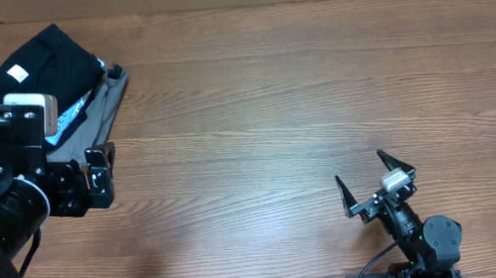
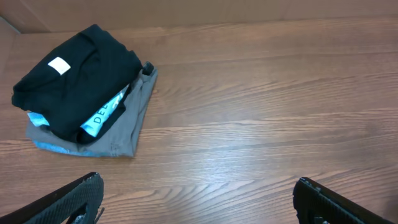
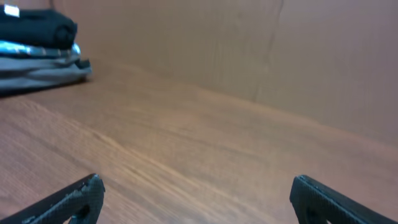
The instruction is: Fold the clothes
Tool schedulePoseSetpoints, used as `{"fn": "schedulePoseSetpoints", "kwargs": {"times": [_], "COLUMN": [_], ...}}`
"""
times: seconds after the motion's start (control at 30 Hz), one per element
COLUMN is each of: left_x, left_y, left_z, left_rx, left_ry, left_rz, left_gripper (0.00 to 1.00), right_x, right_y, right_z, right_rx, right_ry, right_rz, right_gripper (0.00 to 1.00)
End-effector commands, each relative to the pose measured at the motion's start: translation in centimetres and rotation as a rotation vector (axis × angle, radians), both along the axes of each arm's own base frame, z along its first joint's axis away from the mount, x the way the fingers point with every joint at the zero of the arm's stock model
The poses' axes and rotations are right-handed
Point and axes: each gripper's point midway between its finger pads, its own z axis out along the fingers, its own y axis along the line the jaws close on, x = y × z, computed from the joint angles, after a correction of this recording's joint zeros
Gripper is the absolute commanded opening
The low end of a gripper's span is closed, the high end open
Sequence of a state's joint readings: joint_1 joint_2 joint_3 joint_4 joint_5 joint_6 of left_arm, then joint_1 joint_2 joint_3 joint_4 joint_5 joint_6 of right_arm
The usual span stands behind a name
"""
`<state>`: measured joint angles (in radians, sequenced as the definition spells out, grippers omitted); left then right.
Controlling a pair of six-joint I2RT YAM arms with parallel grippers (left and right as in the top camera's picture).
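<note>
Two hands point(image 2: 198, 185) point(image 1: 359, 166) spread wide, three stacked garments point(image 2: 126, 132), black T-shirt point(image 2: 84, 84) topmost

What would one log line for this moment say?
black T-shirt: folded, atop blue shirt and grey garment | left claw: open, empty, beside them | right claw: open, empty

One black T-shirt point(image 2: 74, 84), two other garments point(image 2: 121, 130)

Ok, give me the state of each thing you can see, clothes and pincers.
Black cotton T-shirt: folded, on top of the other two.
Light blue lettered shirt: under it, only edges showing.
Grey folded garment: flat, under the black one.
Left pincer: open, empty.
Right pincer: open, empty.
</note>
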<state>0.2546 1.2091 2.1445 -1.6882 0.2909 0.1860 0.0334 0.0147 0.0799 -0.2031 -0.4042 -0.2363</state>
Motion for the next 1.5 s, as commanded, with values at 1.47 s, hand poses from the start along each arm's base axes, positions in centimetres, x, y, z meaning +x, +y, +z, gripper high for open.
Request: {"fn": "schedulePoseSetpoints", "kwargs": {"times": [1.47], "left_x": [1.0], "left_y": [-4.3], "left_z": [-7.1], "left_rx": [0.074], "left_ry": [-0.575], "left_rz": [-0.245], "left_gripper": [1.0], "right_x": [-0.1], "right_y": [0.2], "right_z": [-0.3], "right_rx": [0.005], "right_ry": [-0.003], "right_rz": [0.012], "right_gripper": [1.0]}}
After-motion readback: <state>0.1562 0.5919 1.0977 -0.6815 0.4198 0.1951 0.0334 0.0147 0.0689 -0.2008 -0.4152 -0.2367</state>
